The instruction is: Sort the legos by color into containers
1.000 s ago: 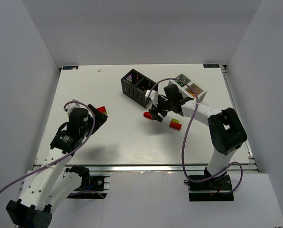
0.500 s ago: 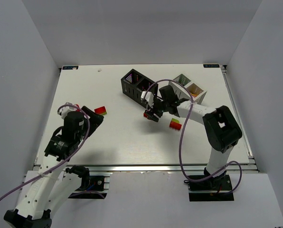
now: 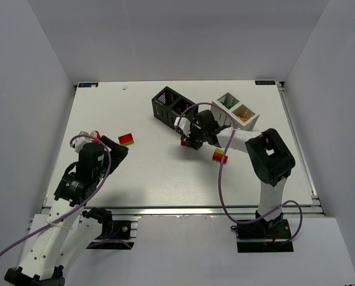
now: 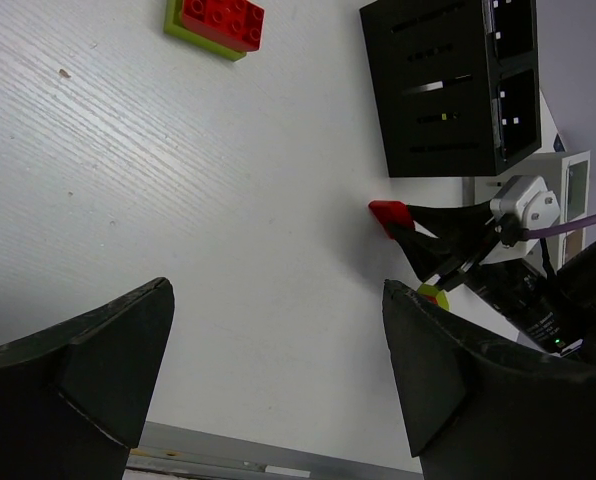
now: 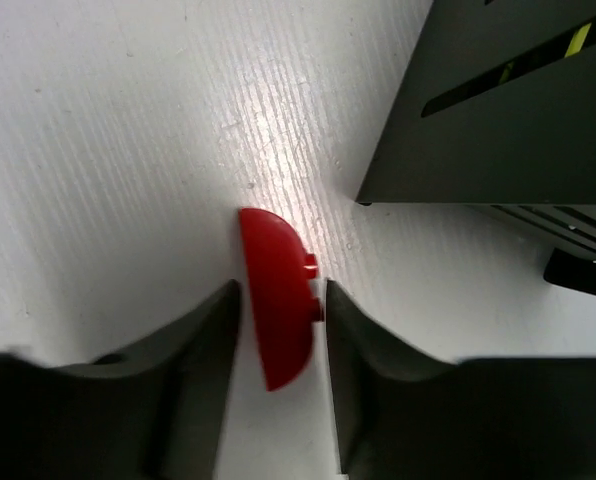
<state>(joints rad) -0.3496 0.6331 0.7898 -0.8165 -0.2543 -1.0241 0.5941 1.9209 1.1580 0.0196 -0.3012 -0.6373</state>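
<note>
A red lego [image 5: 276, 300], a half-round piece, lies on the white table with my right gripper [image 5: 278, 335] closed round it, one finger against each side. From above, that lego [image 3: 183, 143] is just in front of the black container [image 3: 167, 106]. The white container [image 3: 237, 111] stands to the right, with green and orange pieces inside. A red-on-green stack [image 3: 126, 139] lies at the left, just right of my left gripper [image 3: 106, 143]. That gripper [image 4: 278, 370] hangs wide open over bare table. Another red and green stack [image 3: 220, 156] lies under the right arm.
The black container's slotted wall [image 5: 518, 110] rises right beside the right fingers. Purple cables loop over both arms. The table's metal front rail [image 4: 208, 455] runs just under the left gripper.
My right gripper slid left to the red lego and its jaws closed in on it. The left arm barely moved; its gripper stays open.
</note>
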